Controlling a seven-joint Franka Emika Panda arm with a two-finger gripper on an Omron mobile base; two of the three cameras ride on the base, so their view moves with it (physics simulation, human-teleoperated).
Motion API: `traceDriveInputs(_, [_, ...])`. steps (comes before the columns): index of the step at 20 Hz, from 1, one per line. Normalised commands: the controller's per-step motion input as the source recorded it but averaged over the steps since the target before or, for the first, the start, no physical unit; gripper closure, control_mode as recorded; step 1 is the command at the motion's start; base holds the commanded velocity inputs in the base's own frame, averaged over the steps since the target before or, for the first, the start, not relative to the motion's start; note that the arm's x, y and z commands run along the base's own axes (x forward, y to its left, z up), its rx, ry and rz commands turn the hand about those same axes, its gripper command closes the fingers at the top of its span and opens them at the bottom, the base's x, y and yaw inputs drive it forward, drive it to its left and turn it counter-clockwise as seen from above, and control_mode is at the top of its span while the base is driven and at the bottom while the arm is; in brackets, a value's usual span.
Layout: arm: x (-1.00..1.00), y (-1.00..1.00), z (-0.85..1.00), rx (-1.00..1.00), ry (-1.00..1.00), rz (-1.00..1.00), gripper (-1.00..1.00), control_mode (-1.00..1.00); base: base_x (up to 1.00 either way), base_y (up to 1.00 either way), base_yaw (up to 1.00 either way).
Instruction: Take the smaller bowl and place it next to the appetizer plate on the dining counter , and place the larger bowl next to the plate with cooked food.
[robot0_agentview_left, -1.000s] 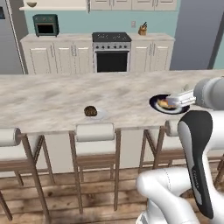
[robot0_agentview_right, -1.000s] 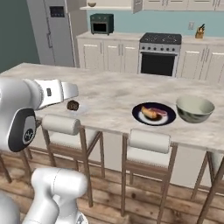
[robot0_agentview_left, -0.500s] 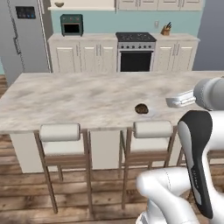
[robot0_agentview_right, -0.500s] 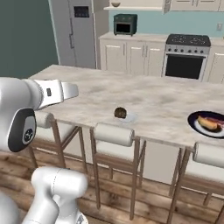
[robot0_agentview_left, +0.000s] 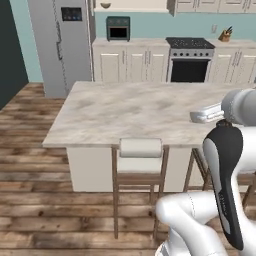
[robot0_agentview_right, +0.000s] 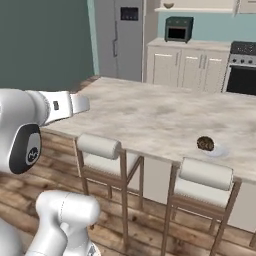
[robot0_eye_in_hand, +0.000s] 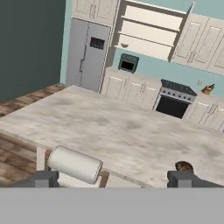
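Observation:
The dining counter with its pale marbled top stretches across in front of me. On it at the right stands the appetizer plate, small and white, with a dark brown lump of food. A small tan bowl, which looks like the smaller bowl, sits on the open wall shelf above the toaster oven. My gripper hovers over the counter's near edge, open with nothing between its fingertips. The hand points forward. The larger bowl and the plate with cooked food are out of view.
Padded stools stand along the counter's near side. A steel fridge is at the back left, beside cabinets carrying a toaster oven and a stove. Wooden floor lies open to the left.
The base has driven left along the counter, so the whole scene has slid right. The dark plate and the big bowl have left the frame; the fridge has come further in. The gripper stays open.

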Motion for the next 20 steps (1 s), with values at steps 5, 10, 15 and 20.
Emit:
traceDriveInputs(5, [0.0,0.0,0.0,0.0,0.0,0.0,-1.0,1.0,0.57,1.0,0.12])
traceDriveInputs(10, [0.0,0.0,0.0,0.0,0.0,0.0,-1.0,1.0,0.74,1.0,0.1])
traceDriveInputs(15, [0.0,0.0,0.0,0.0,0.0,0.0,-1.0,1.0,0.85,1.0,0.04])
traceDriveInputs(20, [0.0,0.0,0.0,0.0,0.0,0.0,-1.0,1.0,0.73,1.0,0.0])
